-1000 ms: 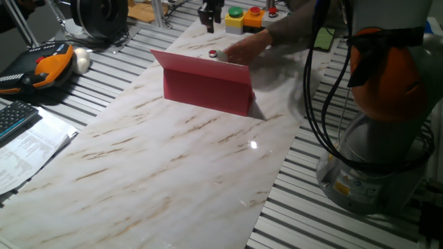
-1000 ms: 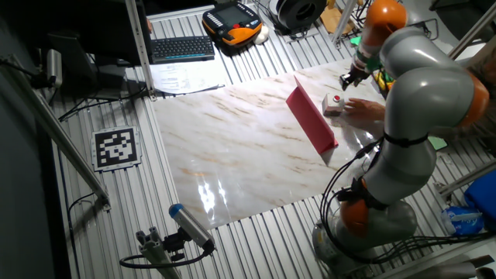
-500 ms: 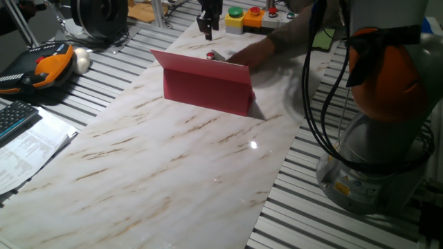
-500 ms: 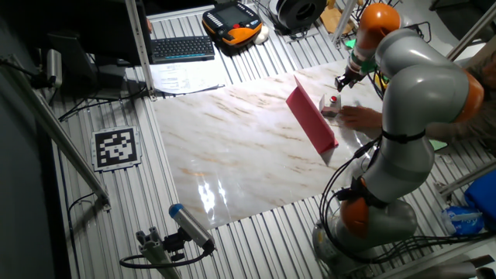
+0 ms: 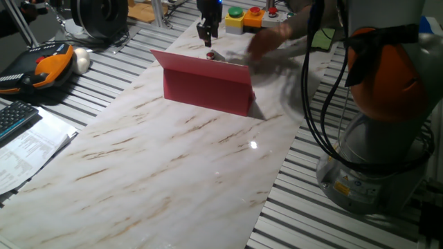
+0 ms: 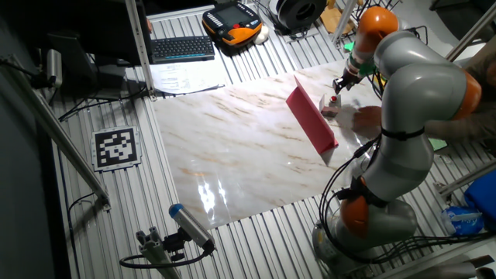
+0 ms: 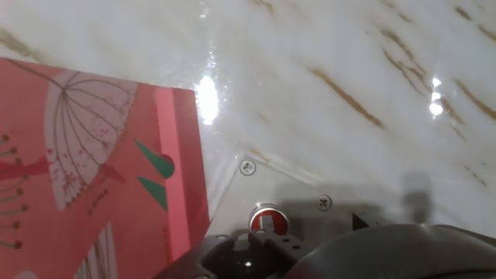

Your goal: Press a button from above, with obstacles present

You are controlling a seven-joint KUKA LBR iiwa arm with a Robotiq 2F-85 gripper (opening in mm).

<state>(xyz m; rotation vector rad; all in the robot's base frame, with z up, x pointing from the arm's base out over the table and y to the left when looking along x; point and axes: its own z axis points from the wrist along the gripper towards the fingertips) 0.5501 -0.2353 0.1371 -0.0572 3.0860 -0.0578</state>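
Note:
The button point(image 5: 210, 54) is a tiny red cap on a small flat white base, just behind the dull-red panel point(image 5: 208, 86) that stands upright like a wall. My gripper point(image 5: 208, 31) hangs a short way above the button, apart from it. In the other fixed view the gripper point(image 6: 339, 85) is just over the button point(image 6: 334, 99), beyond the panel point(image 6: 311, 120). In the hand view the red cap point(image 7: 266, 219) sits low in the middle, with the panel's patterned face point(image 7: 93, 170) at the left. The fixed views show the fingertips clearly.
A person's blurred hand point(image 5: 270, 43) is to the right of the button; it also shows in the other fixed view point(image 6: 368, 118). A yellow box with a green button and orange and grey boxes with red buttons point(image 5: 243, 19) stand behind. A teach pendant point(image 5: 45, 66), keyboard and papers lie at the left.
My gripper has moved down closer to the button. The person's hand has let go of the button base and drawn back to the right.

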